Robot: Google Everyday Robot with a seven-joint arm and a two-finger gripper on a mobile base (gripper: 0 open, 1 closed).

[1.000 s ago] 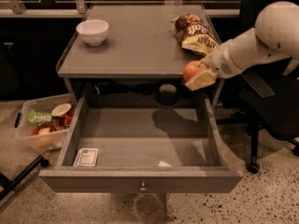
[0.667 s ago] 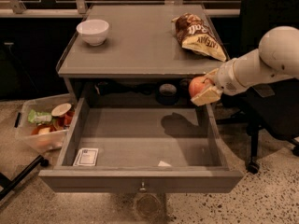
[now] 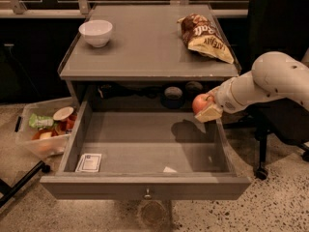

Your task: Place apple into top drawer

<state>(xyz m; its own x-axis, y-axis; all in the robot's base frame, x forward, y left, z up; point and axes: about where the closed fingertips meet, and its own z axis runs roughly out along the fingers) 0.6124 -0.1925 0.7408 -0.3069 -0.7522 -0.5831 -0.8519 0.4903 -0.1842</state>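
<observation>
I see my end effector (image 3: 206, 108), smooth pale plastic, at the right wall of the top drawer (image 3: 145, 144), clamped on the glossy apple (image 3: 199, 102). Below-left of it the drawer looks matt grey, its knob (image 3: 147, 194) metal; above it, a crinkled shiny chip bag (image 3: 205, 36).

text: none legible | chip bag (image 3: 206, 37) above top drawer (image 3: 145, 187): lettering unreadable | card (image 3: 89, 162) in top drawer's front-left corner: print unreadable | gripper (image 3: 206, 108) over top drawer's right wall, clasping apple (image 3: 200, 102)

office-like room: speckled floor (image 3: 285, 207), wheeled black chair (image 3: 280, 18), grey surface (image 3: 145, 47) above open top drawer (image 3: 120, 187); tool (image 3: 205, 108), holding apple (image 3: 199, 102), at its chair-side wall.
</observation>
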